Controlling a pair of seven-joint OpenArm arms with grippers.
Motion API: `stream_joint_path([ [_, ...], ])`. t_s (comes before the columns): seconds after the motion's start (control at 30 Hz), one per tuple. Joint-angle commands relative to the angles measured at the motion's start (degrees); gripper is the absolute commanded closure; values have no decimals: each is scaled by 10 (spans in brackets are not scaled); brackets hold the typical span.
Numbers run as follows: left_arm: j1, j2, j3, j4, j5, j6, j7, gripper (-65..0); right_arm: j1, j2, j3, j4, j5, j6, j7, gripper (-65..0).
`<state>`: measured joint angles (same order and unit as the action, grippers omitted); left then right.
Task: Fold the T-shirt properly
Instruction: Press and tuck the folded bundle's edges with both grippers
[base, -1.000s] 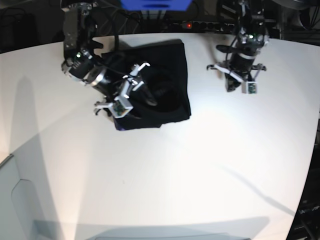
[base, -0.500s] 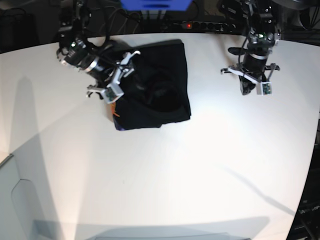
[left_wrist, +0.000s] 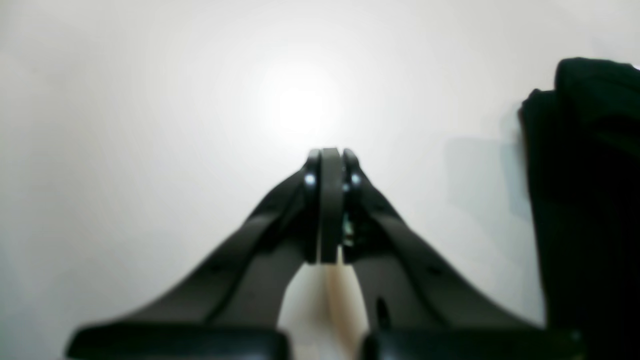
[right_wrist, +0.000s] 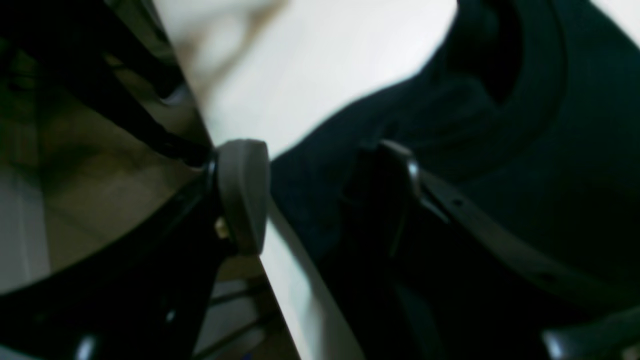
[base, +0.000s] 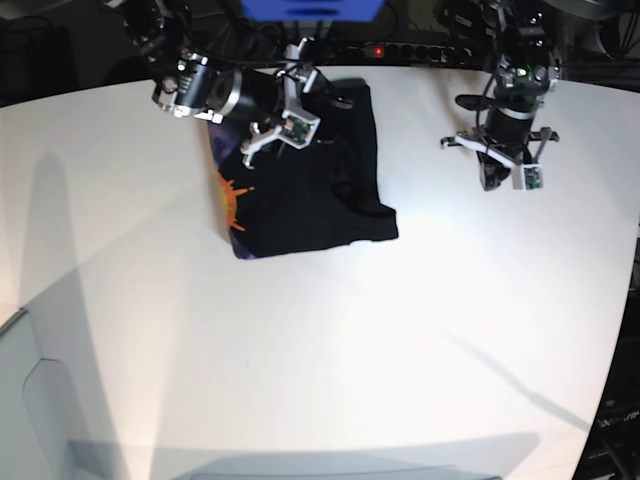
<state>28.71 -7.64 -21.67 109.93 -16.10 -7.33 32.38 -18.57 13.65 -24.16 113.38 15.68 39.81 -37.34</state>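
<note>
Item 1. Table (base: 330, 340): a white top with a curved far edge, cut off at the left and right in the base view; its near half and right side are bare, and soft shadows are cast across its left and near parts.

Item 2. Right gripper (base: 300, 85): located over the far edge of the table, left of its middle in the base view, above the far edge of the cloth. In the right wrist view (right_wrist: 320, 195) the jaws are seen spread well apart, one grey pad (right_wrist: 242, 192) set over the white top and the other finger lying dark against the black cloth. No fold is seen pinched between them. Whether the dark finger touches the cloth cannot be told.

Item 3. T-shirt (base: 310, 185): black cloth folded into a rough rectangle, laid flat by the far edge of the table, left of centre. An orange-and-purple print (base: 230, 200) is shown along its left edge. Its near right corner is pushed out toward the table's middle. In the right wrist view (right_wrist: 500, 150) it is blurred; in the left wrist view (left_wrist: 585, 200) only a dark folded edge is caught at the frame's right.

Item 4. Left gripper (base: 495, 180): held above bare table near the far right corner, well apart from the T-shirt. In the left wrist view (left_wrist: 327, 165) the fingertips are pressed together, nothing between them.
</note>
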Motion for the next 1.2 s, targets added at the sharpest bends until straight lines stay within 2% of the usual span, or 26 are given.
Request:
stream_joint_path([
  [0.0, 3, -5, -4, 11, -3, -3, -14, 0, 10, 2, 4, 10, 11, 2, 12, -344],
  [0.13, 5, -4, -4, 19, -3, -3, -14, 0, 14, -8, 45, 10, 12, 2, 13, -344],
  [0.27, 20, -2, 0, 53, -5, -3, -14, 0, 12, -46, 126, 11, 12, 2, 13, -344],
  [0.33, 32, -2, 1, 61, -29, -3, -14, -1, 12, -58, 156, 11, 12, 2, 13, -344],
  [0.5, 49, -10, -2, 61, -191, -3, -14, -1, 14, -60, 170, 11, 12, 2, 13, -344],
  [0.67, 51, -52, 3, 61, -342, 0, -14, -12, 15, -60, 171, 11, 12, 2, 13, -344],
  [0.77, 51, -65, 4, 61, -420, 2, -14, -91, 16, -60, 173, 11, 12, 2, 13, -344],
  [0.83, 48, -65, 11, 60, -449, 2, -13, -186, 23, -60, 188, 11, 12, 2, 13, -344],
  [0.93, 40, -66, 47, 59, -452, -1, -13, -331, 43, -65, 213, 11, 12, 2, 13, -344],
  [0.97, 35, -66, 66, 59, -452, -2, -13, -361, 49, -68, 225, 11, 12, 2, 12, -344],
  [1.03, 26, -66, 105, 57, -451, -2, -13, -386, 60, -79, 258, 9, 12, 2, 8, -345],
  [1.17, 0, -66, 174, 33, -451, 2, -13, -385, 75, -92, 302, 7, 12, 2, 8, -346],
])
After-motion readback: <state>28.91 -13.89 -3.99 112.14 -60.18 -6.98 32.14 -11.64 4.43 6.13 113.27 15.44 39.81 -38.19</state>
